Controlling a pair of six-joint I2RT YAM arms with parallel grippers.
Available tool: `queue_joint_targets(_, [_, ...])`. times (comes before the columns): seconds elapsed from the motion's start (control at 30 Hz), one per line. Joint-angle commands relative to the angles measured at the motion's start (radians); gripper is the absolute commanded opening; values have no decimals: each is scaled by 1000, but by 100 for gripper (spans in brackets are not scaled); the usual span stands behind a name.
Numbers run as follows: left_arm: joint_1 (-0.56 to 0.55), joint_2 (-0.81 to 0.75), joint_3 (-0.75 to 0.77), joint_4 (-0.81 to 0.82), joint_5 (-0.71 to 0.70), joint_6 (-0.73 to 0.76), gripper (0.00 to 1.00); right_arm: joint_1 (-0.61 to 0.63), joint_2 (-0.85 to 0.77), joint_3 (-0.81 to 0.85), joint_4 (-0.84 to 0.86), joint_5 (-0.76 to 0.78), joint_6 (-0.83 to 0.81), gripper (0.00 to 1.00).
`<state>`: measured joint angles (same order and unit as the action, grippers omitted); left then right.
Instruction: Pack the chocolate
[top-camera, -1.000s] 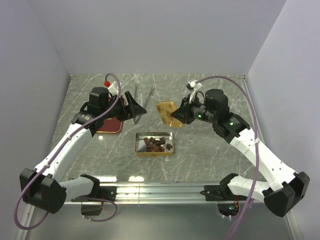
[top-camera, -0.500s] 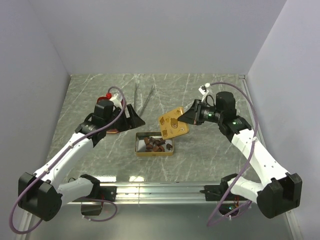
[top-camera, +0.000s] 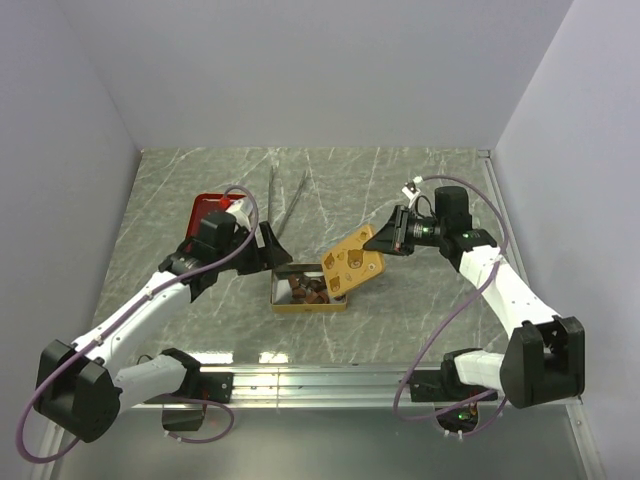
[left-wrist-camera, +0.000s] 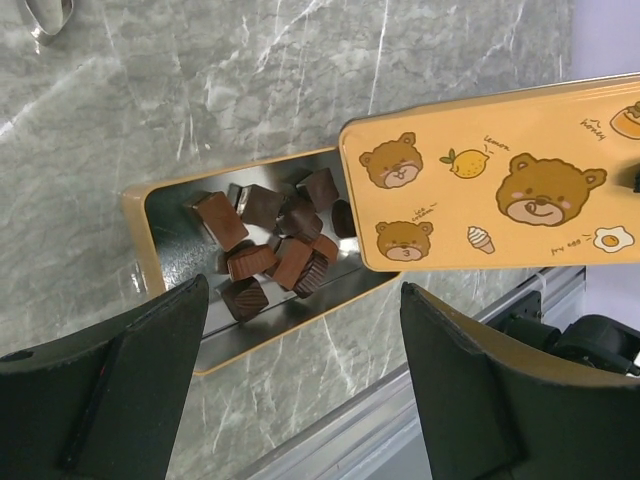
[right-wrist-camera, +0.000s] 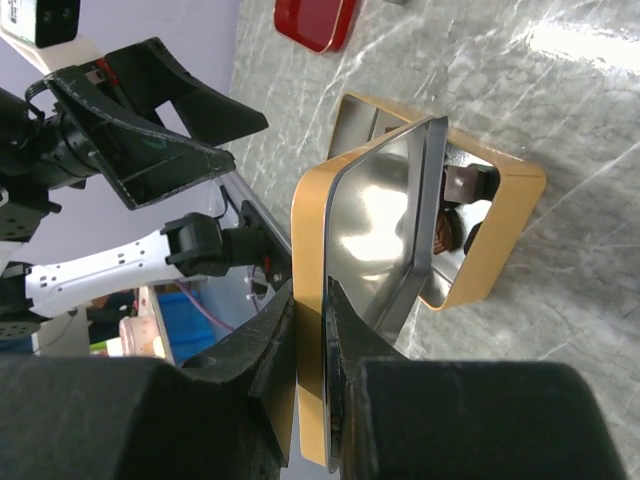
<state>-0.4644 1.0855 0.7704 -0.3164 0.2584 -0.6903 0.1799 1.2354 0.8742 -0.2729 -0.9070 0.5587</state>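
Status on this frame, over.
Left gripper open, near tin. Right gripper shut on bear-print lid, tilted, partly covering tin. Chocolates inside. No obstruction seen.

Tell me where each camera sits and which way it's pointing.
Top external: above and behind the arms, looking down on the table; both arms show, left claw open, right claw pinching the lid.
Left wrist: looks down into the tin of chocolate; its own fingers frame the view.
Right wrist: looks along its fingers, clamped on the lid's edge.
All three share tin and lid.

Dark brown chocolate (left-wrist-camera: 265, 250), yellow lid (left-wrist-camera: 500, 170) (cartoon bears), gold tin (top-camera: 205, 207)
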Motion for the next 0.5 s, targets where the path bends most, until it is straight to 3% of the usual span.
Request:
queue_joint_targets(0.0, [-8,-3,-11,45,-22,31,83,-28,6,-13,-17,-46,-25,9])
queue_joint_targets(0.47, [-33,17,-174,145,-36,29,83,-60,124,-37,-100,36,-131,12])
